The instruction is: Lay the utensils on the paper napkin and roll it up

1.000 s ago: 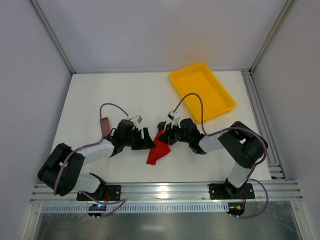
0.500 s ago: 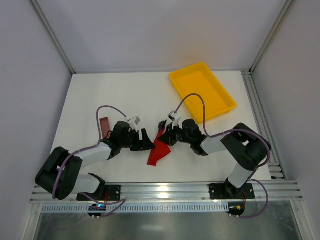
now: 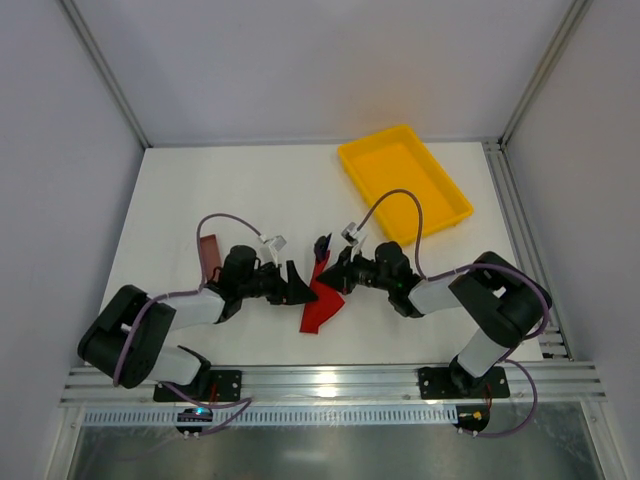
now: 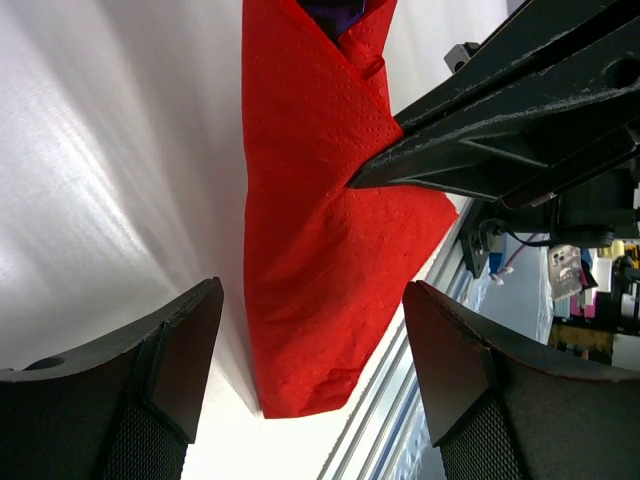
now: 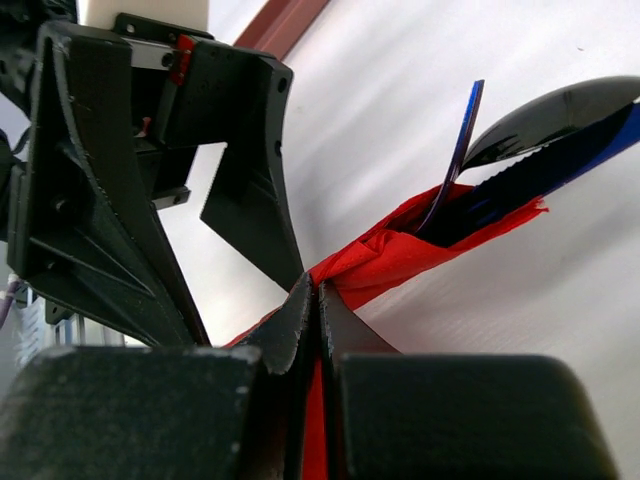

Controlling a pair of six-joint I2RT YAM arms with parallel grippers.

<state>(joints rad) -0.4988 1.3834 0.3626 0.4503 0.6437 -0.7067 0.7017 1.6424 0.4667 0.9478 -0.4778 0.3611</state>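
Observation:
The red paper napkin [image 3: 320, 303] is held up off the white table, folded lengthwise over the utensils. Their dark ends [image 3: 322, 245] stick out of its far end. In the right wrist view a blue-purple blade [image 5: 455, 160] and a black spoon bowl [image 5: 560, 110] jut from the red fold [image 5: 420, 245]. My right gripper [image 3: 336, 277] [image 5: 318, 292] is shut, pinching the napkin's right edge. My left gripper [image 3: 294, 285] [image 4: 315, 305] stands open just left of the napkin [image 4: 320, 220], its fingers [image 4: 185, 350] on either side of the near end without touching it.
A yellow tray [image 3: 400, 180] stands at the back right. A small brownish-red block [image 3: 209, 252] lies behind the left arm. The metal rail [image 3: 320, 382] runs along the table's near edge, close below the napkin.
My left gripper has opened a little wider and slid slightly nearer and to the right. The right wrist has drawn back to the right, and the utensil ends now show beyond it.

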